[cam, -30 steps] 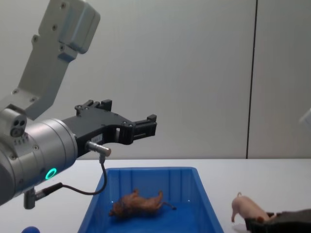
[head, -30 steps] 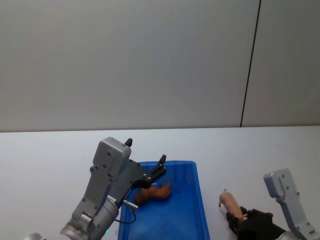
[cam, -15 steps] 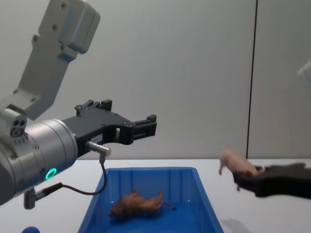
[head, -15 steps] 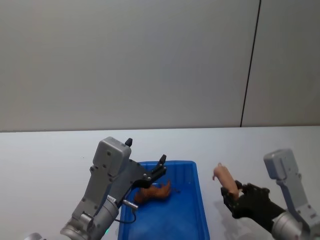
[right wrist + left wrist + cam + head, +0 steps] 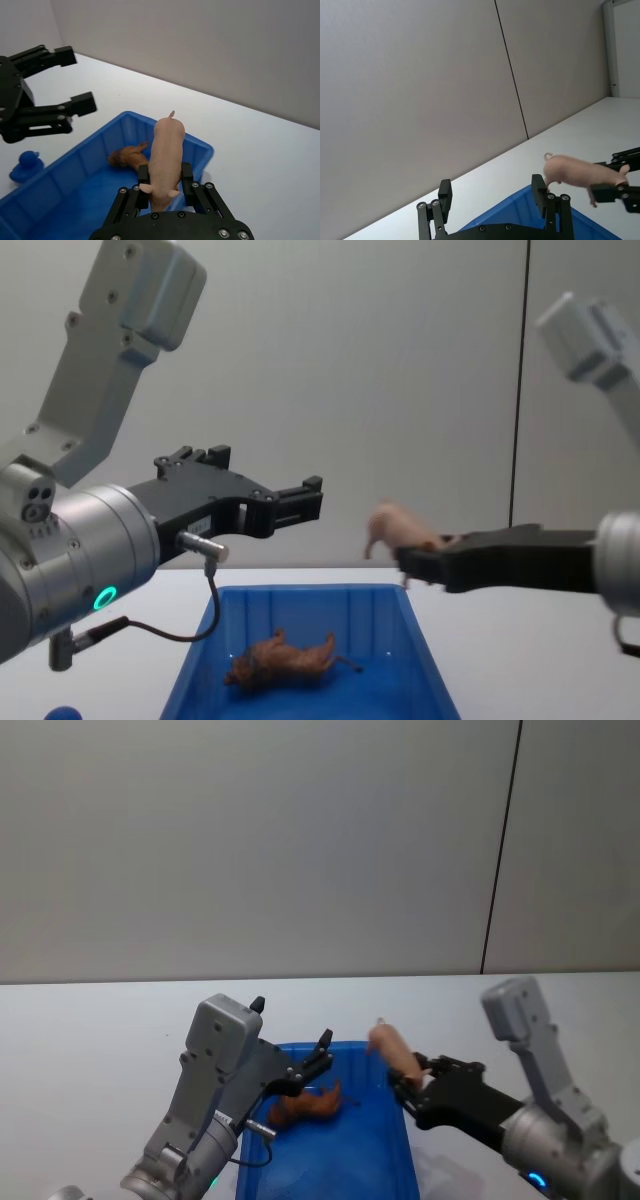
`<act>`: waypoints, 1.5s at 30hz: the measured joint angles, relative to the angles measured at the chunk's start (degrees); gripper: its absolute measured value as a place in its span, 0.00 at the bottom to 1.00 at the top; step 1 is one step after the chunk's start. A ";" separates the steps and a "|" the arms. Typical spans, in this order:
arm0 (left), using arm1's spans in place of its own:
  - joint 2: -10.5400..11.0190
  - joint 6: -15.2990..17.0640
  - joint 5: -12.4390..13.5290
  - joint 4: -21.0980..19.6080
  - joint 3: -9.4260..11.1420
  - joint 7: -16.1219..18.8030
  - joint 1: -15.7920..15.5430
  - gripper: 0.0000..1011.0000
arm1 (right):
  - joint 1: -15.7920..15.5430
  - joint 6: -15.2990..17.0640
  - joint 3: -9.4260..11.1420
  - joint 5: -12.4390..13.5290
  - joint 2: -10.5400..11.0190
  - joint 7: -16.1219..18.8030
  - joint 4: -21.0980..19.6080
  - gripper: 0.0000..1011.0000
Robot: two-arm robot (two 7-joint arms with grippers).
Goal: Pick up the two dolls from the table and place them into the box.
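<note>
The right end effector (image 5: 405, 1078), pinching the pink pig (image 5: 388, 1045), has lifted it off the surface (image 5: 100, 1020) and swung it over the 2 o'clock corner of the blue box (image 5: 404, 1140), so release looks near. The brown lion (image 5: 310, 1105) already lies inside. The left end effector (image 5: 265, 475) hovers spread at the box's 10 o'clock.

White table (image 5: 90, 1020), blue box (image 5: 335, 1160) resting on it, small blue toy (image 5: 23, 167) beside the box
</note>
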 joint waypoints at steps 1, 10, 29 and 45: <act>0.00 0.00 0.00 0.00 0.00 0.00 0.00 0.99 | 0.33 0.29 -0.15 -0.06 -0.27 0.40 0.29 0.36; 0.00 0.00 0.00 0.00 0.00 0.00 0.00 0.99 | 3.45 2.37 -1.82 -1.09 -2.99 3.44 3.98 0.54; 0.00 0.00 0.00 0.00 0.00 0.00 0.00 0.99 | 3.35 0.68 -1.19 -2.26 -1.42 4.55 4.84 0.99; 0.00 0.00 0.03 0.00 -0.01 0.00 0.00 0.99 | -1.54 -1.93 1.71 -0.67 4.21 2.60 1.74 0.99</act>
